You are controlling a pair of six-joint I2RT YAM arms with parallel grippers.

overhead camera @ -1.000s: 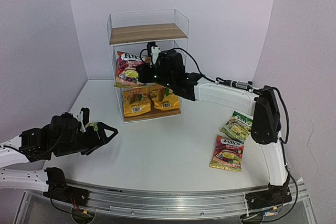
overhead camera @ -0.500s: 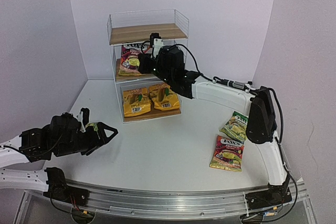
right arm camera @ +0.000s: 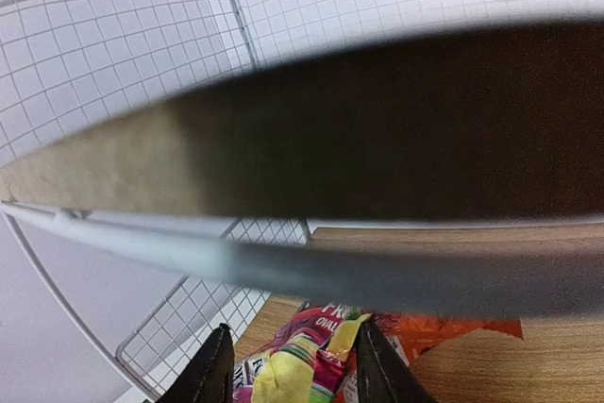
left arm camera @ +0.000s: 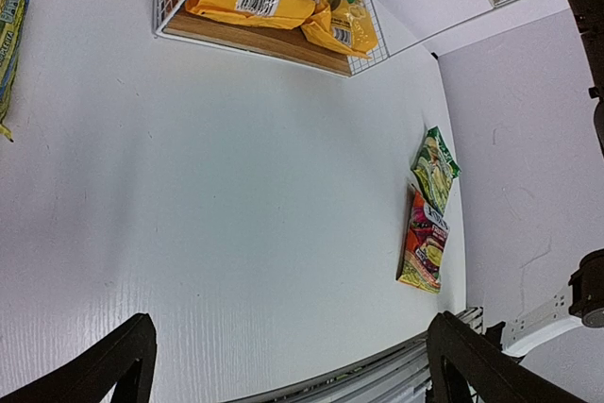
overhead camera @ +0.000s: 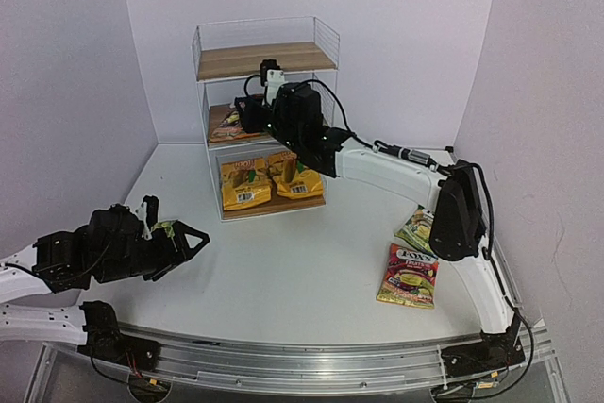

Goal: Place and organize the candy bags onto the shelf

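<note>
The shelf [overhead camera: 264, 58] stands at the back of the table. Two yellow-orange candy bags [overhead camera: 243, 186] [overhead camera: 294, 179] lie on its bottom board. My right gripper [overhead camera: 247, 115] reaches into the middle tier, where a red-magenta bag [overhead camera: 225, 123] lies on the board. In the right wrist view the jaws [right arm camera: 293, 332] stand apart over that bag [right arm camera: 311, 346], under a blurred board edge. Another red bag [overhead camera: 409, 276] and a green bag [overhead camera: 417, 229] lie on the table at right. My left gripper [overhead camera: 193, 236] hovers open and empty at the left [left arm camera: 293, 375].
A further green bag [left arm camera: 8, 35] lies on the table at the left, mostly hidden under my left arm in the top view. The shelf's wire sides [right arm camera: 113, 54] enclose the right gripper. Walls close in the table on three sides.
My right gripper carried the red bag from in front of the shelf into the middle tier, and its jaws have spread apart. The left arm has not moved.
</note>
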